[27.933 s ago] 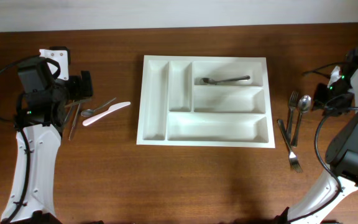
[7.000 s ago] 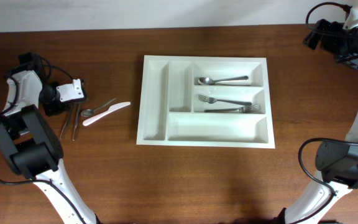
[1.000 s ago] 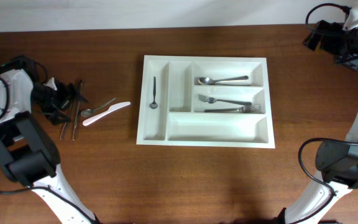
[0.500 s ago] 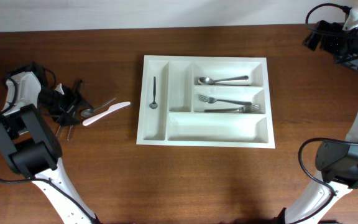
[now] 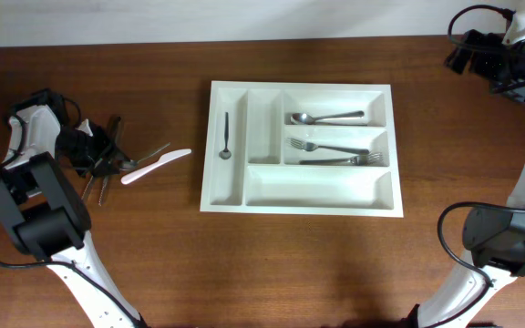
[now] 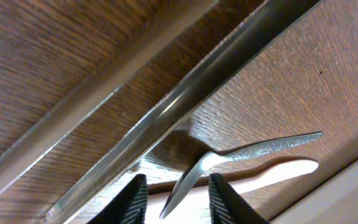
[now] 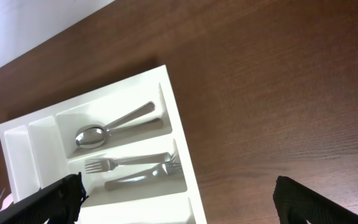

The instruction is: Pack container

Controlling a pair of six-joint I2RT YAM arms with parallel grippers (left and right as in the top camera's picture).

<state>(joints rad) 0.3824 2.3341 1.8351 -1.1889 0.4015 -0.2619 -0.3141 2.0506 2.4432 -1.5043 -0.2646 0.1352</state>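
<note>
left claw (image 6: pixel 178 200): fingers spread, straddling the small steel teaspoon (image 6: pixel 260 148)
tip: drop straight, pinch its neck, dodge the long steel handle (image 6: pixel 185 99)
right claw (image 7: pixel 179 205): gaping, idle

The overhead camera looks straight down on the bench (image 5: pixel 272 264) from high up, and the container (image 5: pixel 317 187) is whole in the middle of its view. The left wrist camera sits very low, left of the container. Past the left fingers (image 6: pixel 132 199) it sees a spoon (image 6: pixel 241 155), a white knife (image 6: pixel 284 168) and long steel handles, all also in the overhead view. The right wrist camera hangs high beyond the container's far right corner. It looks down slantwise between the right fingers (image 7: pixel 61 196) and shares the container's right compartments with the overhead.
</note>
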